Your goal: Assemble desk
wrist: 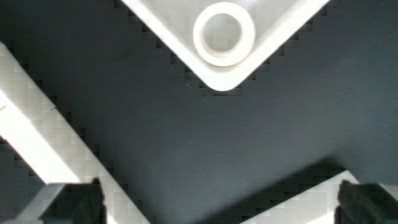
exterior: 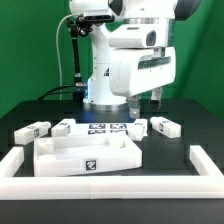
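1. The desk panel (exterior: pixel 85 152) lies flat on the black table (exterior: pixel 190 125), just in front of the marker board (exterior: pixel 105 128), on the camera's side of it.
2. Its long axis runs from the exterior view's left to the exterior view's right, in line with the marker board's long edge. The raised rim faces up, and a long wall with 1 small tag faces the camera.
3. There are 4 leg posts beside the marker board, all lying on the table apart from the panel. 2 are off its end on the exterior view's left (exterior: pixel 32 130) (exterior: pixel 63 127), and 2 are off its other end (exterior: pixel 140 125) (exterior: pixel 165 126).
4. The border rail (exterior: pixel 110 186) lies on the far side of the panel from the marker board, with arms turning back at both ends.
5. The gripper (exterior: pixel 144 102) hangs near the border rail's arm on the exterior view's right, clear of the table.
6. In the wrist view the gripper (wrist: pixel 205 205) has its 2 fingers (wrist: pixel 63 205) spread wide, with mostly bare table and some white edges between them. It holds nothing.
7. Ahead of the fingers the wrist view shows a white corner with a round socket (wrist: pixel 222 30). I cannot tell for certain which piece it belongs to.
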